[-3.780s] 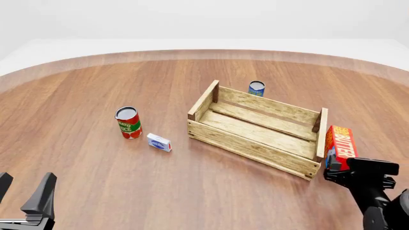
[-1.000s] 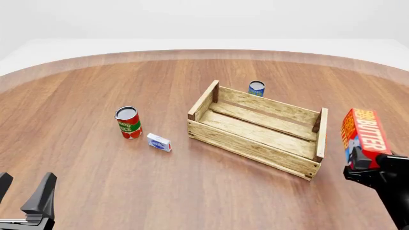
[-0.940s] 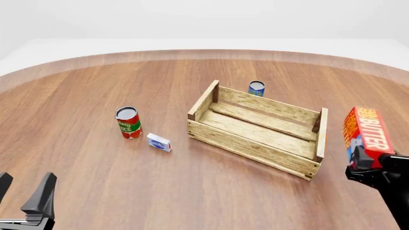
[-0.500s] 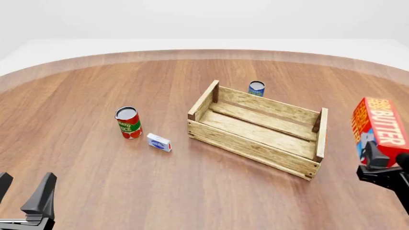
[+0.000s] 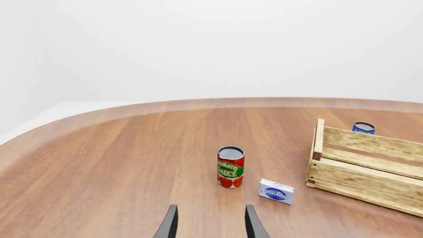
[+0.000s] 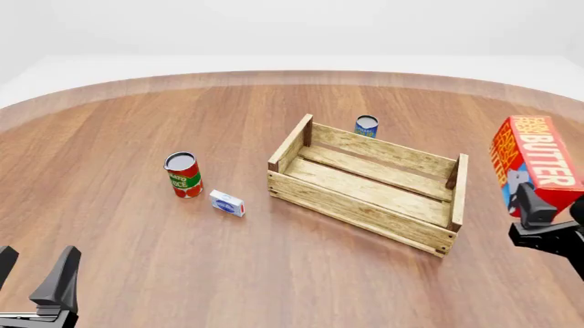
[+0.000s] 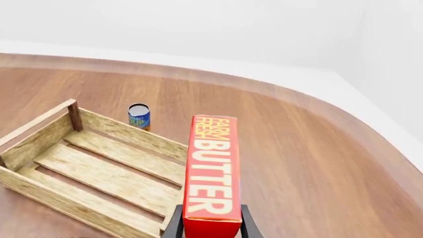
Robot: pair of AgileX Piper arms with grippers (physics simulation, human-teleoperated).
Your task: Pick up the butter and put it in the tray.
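The butter [image 6: 532,164], a red-orange carton with white lettering, is held in the air to the right of the tray, clear of the table. My right gripper [image 6: 538,212] is shut on its lower end; in the right wrist view the butter [image 7: 211,171] stands between the fingers [image 7: 174,225]. The tray [image 6: 368,181], a large slatted wooden crate, sits at table centre with nothing in it, and also shows in the right wrist view [image 7: 92,166]. My left gripper [image 6: 32,287] is open and empty at the near left corner, fingers [image 5: 168,225] apart.
A red-green tomato sauce can [image 6: 182,174] and a small white-blue box [image 6: 226,203] stand left of the tray. A small blue can [image 6: 366,126] stands just behind the tray's far wall. The round wooden table's edge [image 6: 273,76] curves behind.
My right gripper has lifted the butter from the table beside the tray's right end, raising it higher and slightly rightward. The left arm has not moved.
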